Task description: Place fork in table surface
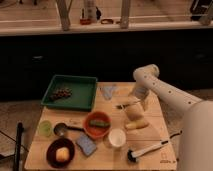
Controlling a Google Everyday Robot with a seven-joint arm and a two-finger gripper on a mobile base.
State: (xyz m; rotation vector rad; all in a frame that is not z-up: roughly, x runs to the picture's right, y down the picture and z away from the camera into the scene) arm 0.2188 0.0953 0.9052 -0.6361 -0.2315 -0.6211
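Note:
The fork (128, 104) is a slim silvery piece with darker tines pointing left. It appears against the right middle of the tan plank table surface (150, 135). My gripper (139, 99) hangs from the white arm (165, 92) that comes in from the right, and it sits right at the fork's handle end. I cannot tell whether the fork rests on the wood or is held just above it.
A green tray (80, 82) with dark grapes (61, 93) sits far left. An orange bowl (97, 125), metal spoon (62, 129), green cup (45, 128), dark bowl (61, 152), blue sponge (86, 145), white cup (116, 137), brush (147, 150) and yellowish food (136, 124) crowd the front.

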